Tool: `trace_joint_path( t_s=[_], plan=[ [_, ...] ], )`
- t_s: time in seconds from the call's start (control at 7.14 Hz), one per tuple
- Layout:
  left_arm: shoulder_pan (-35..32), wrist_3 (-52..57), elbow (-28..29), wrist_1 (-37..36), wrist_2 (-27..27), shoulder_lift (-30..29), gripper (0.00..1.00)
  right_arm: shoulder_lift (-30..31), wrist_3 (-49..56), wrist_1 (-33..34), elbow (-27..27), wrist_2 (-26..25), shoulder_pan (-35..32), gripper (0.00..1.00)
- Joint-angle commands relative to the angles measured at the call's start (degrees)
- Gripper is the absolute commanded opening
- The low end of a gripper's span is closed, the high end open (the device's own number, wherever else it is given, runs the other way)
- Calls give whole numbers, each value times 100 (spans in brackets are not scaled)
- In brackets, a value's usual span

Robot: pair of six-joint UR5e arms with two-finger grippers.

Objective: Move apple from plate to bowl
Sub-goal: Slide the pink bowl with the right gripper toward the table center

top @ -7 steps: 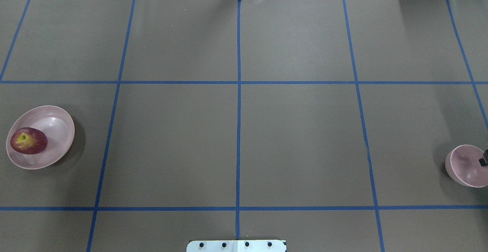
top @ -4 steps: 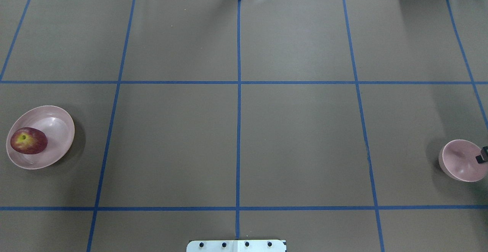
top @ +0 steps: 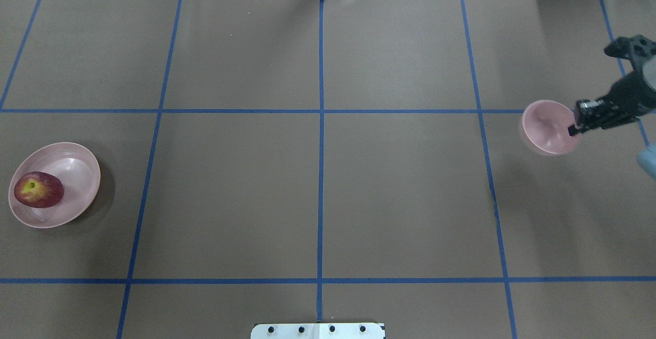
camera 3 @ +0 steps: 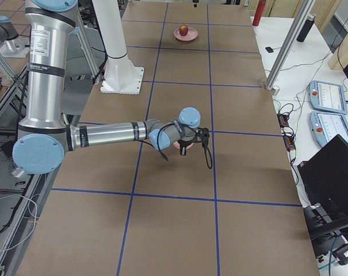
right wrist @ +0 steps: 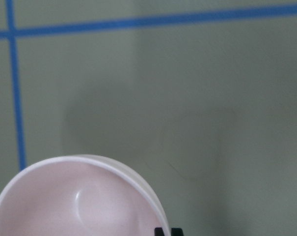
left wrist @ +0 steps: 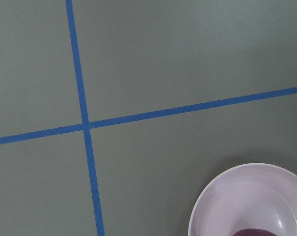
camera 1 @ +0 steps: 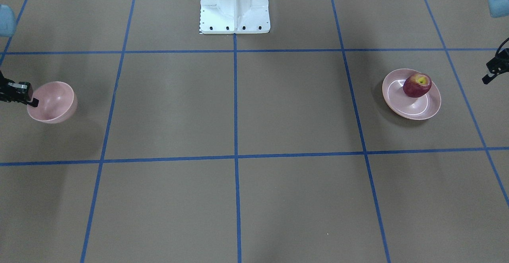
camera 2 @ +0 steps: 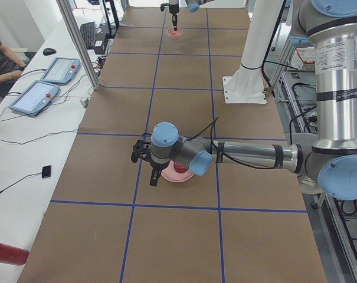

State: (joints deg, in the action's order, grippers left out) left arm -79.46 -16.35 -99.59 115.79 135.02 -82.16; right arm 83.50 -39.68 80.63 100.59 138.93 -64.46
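Observation:
The dark red apple (top: 38, 189) lies on the left part of the wide pink plate (top: 77, 170) at the table's left edge; it also shows in the front view (camera 1: 416, 84). My right gripper (top: 573, 129) is shut on the right rim of the small pink bowl (top: 546, 126) and holds it above the table on the right side. The right wrist view shows the bowl (right wrist: 74, 206) with a fingertip (right wrist: 160, 231) on its rim. My left gripper (camera 1: 491, 72) hangs just outside the plate; I cannot tell if it is open. The left wrist view shows the plate's (left wrist: 246, 196) edge.
The brown table cover has a grid of blue tape lines (top: 321, 139). The robot's white base (camera 1: 234, 6) stands at the middle of the near edge. Operator consoles (camera 2: 45, 82) lie on a side bench.
My right gripper has carried the bowl from the table's right edge away from the robot and inward, towards the centre. The apple and plate have not moved.

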Motion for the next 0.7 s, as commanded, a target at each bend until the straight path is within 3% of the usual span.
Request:
trace_joint_path(
  t_s=[0.0,0.14,0.28,0.42,0.56],
  plan=[
    [0,0,-26,-4,7,-28,98,-1429,-798,971,-56,-137,431,0],
    [0,0,-17,5,7,-37,98,-2016,-1762,972,-100,-790,1061,0],
    [0,0,-8,-4,41,-46,98,-2971,-2894,972,-692,-1441,1537,0],
    [9,9,-8,-4,59,-54,98,-3920,-3253,841,-1708,-1552,1733,0],
    [9,9,0,-4,59,-54,98,-4225,-3396,179,-2423,-1544,1770,0]
  ],
)
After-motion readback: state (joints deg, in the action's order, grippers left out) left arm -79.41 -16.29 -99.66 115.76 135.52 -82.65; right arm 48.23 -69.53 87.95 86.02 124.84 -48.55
